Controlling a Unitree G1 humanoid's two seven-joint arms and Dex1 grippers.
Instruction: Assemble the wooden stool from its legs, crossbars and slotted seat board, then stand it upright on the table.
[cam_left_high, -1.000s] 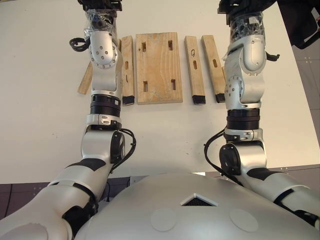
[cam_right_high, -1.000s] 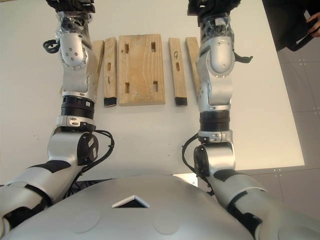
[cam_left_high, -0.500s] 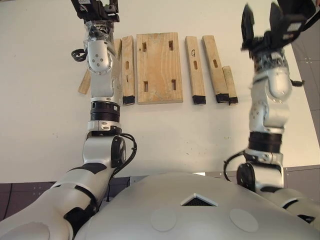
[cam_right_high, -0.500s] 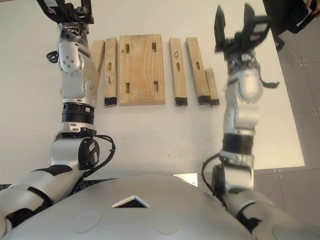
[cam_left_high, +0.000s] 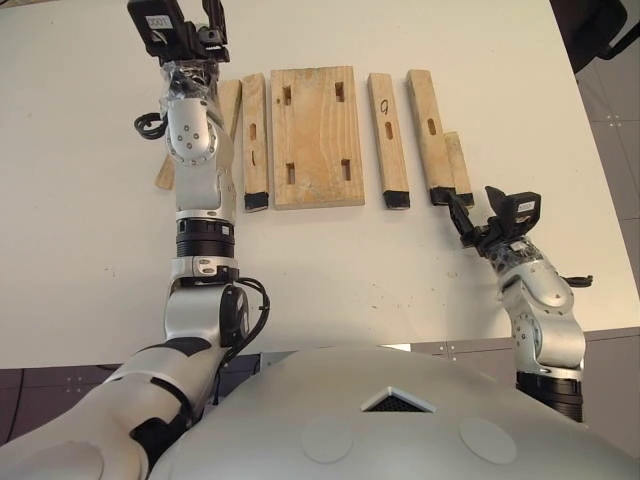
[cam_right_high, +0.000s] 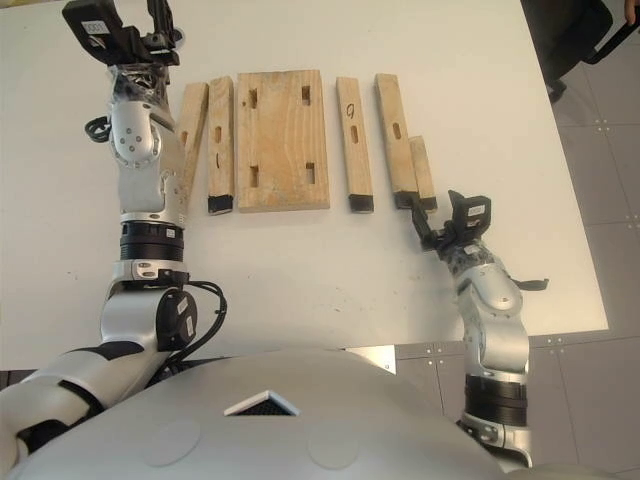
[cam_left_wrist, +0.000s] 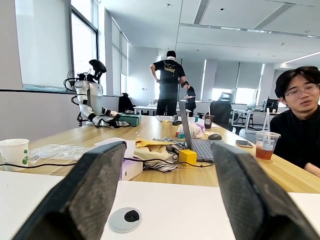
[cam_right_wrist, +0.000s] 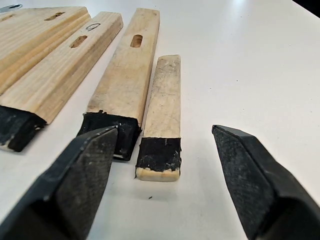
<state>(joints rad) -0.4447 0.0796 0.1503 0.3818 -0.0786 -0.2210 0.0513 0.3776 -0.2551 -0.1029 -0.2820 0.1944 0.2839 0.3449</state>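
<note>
While both tools stand wide open and hold nothing, all stool parts lie flat and unassembled in one row on the white, smooth surface (cam_left_high: 90, 230).

1. Board (cam_left_high: 315, 135): middle of the row. It is a rectangular panel of pale, grained wood with four rectangular slots.
2. Left leg (cam_left_high: 256, 130): just beside the board's left edge, with a narrow gap between. It is slotted.
3. Slanted bar (cam_right_high: 193, 110): next to the left leg, lying at an angle. The left arm (cam_left_high: 195, 150) crosses over it and hides its middle.
4. Marked leg (cam_left_high: 388, 135): just right of the board. It has one slot and a handwritten mark.
5. Right leg (cam_left_high: 428, 130): next in the row, with one slot.
6. Short bar (cam_left_high: 458, 165): close against the right leg's outer side.

The near ends of the legs are wrapped in black. The short bar carries a black band with bare wood at its tip.

Right tool (cam_left_high: 483, 208): low over the surface, near the short bar's near end and not touching it. In the wrist view that end sits opposite the gap between the black, fine-textured, wedge-shaped fingers (cam_right_wrist: 85, 175).

Left tool (cam_left_high: 190, 22): raised past the far ends of the left leg and slanted bar. Its wrist view looks out over a round grommet (cam_left_wrist: 124, 220) in the surface to a wooden desk (cam_left_wrist: 150, 175) with a laptop (cam_left_wrist: 192, 135) and a paper cup (cam_left_wrist: 13, 150).
</note>
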